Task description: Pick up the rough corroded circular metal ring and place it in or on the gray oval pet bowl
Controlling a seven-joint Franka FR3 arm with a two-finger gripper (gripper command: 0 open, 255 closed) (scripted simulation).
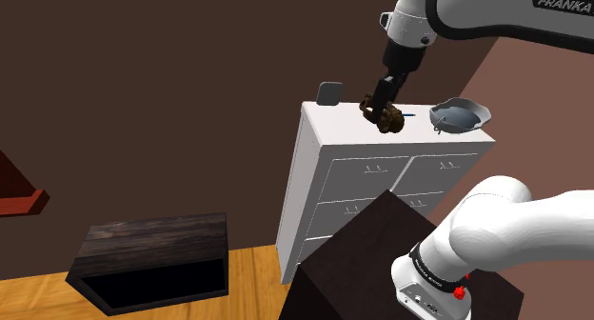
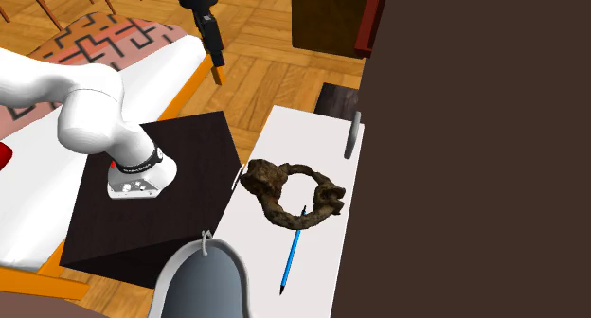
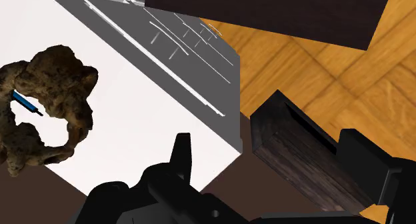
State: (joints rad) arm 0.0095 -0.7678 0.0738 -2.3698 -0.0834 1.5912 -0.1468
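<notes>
Black gripper (image 3: 267, 149), fingers spread and empty, hangs above the white dresser (image 1: 328, 123) edge. The corroded ring (image 2: 263, 182) lies on top, blue pen (image 2: 293, 253) touching it, gray pet bowl (image 1: 460, 115) at its 3 o'clock in the shoulder view.

White chest of drawers (image 1: 381, 180) stands against a plain brown wall (image 1: 190, 90); its drawer fronts carry thin handles. On the dresser top, a slim blue pen (image 2: 293, 255) lies flat and lengthwise, toward one end. A small grey flat slab (image 1: 330, 93) stands upright at the dresser's other end, on the wall-side edge. A dark wooden open-fronted box (image 1: 152, 261) sits on the floor past that slab end. Orange-brown wood parquet floor (image 2: 275, 51) lies in front of the dresser. A pinkish-red bed blanket with black pattern (image 2: 104, 37) lies well apart from the dresser.
</notes>
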